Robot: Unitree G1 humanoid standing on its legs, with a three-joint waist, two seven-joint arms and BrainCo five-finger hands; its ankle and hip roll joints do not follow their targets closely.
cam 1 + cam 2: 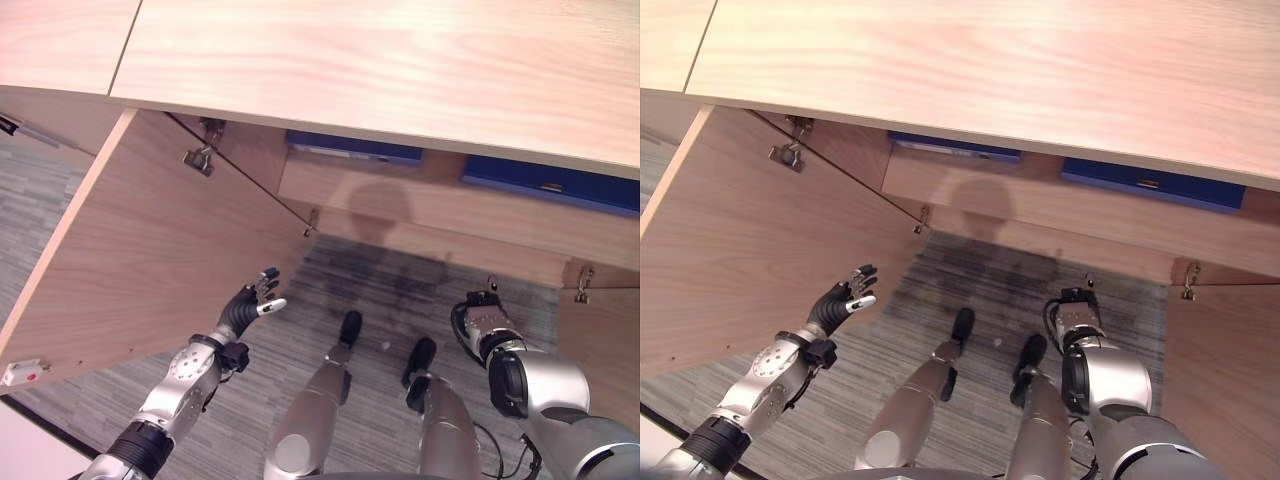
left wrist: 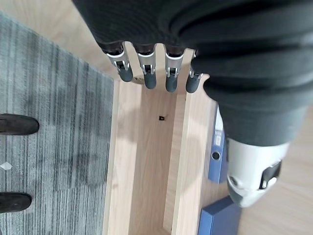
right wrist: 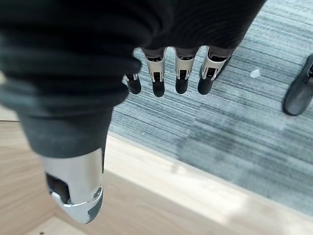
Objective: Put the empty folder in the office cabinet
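Both hands are hanging empty with relaxed, straight fingers: left hand (image 1: 255,303) beside the open cabinet door (image 1: 140,250), right hand (image 3: 178,73) hovering over the carpet (image 3: 244,137). Blue folders (image 1: 550,182) are already sitting on the cabinet shelf, so I'm guessing only closing up is left.

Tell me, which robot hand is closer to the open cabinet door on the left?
Left. The left hand hangs just in front of the open door; the right hand is far across the carpet.
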